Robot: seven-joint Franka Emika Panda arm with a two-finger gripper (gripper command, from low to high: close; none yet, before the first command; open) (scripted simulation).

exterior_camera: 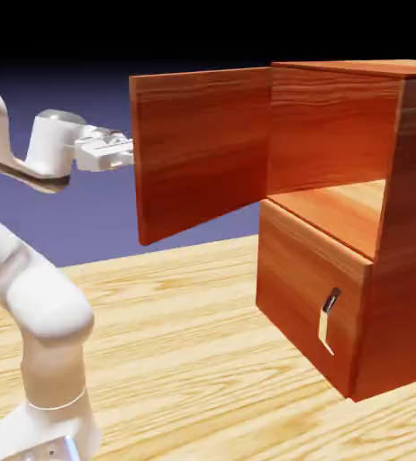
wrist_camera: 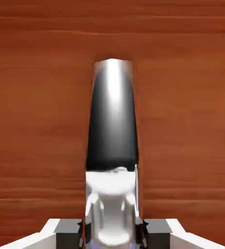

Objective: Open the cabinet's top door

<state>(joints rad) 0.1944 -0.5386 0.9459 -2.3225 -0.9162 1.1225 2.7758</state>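
- Pincer [wrist_camera: 113, 228] is pinched tight on the handle [wrist_camera: 112, 121] of the top door; the hand view shows the silver-and-black bar rising from between the two grey finger tips [wrist_camera: 65, 232], with red wood grain filling everything behind it.
- From the exterior view, the pincer [exterior_camera: 122, 149] sits at the free edge of the top door [exterior_camera: 201, 149], on the side facing away from the camera, so the handle itself is hidden there and only the hand view confirms the grip.
- That door stands swung well out from the cabinet [exterior_camera: 374, 207], hinged at the cabinet's front corner and reaching toward the exterior view's left, and the upper compartment [exterior_camera: 347, 205] lies exposed behind it.
- Lower panel [exterior_camera: 312, 293] is shut, its small handle [exterior_camera: 327, 322] untouched, well apart from the arm.
- Step in hand, as I judge it: the pulling swing of the door, and it looks close to finished, since the panel already stands at a wide angle to the cabinet front.
- Next move calls for either a little more travel along the door's arc, with the wrist turning so the bar does not twist in the grip, or simply letting go and backing the hand clear.
- Cabinet rests on the wooden worktop [exterior_camera: 185, 342], to the exterior view's right of the arm.
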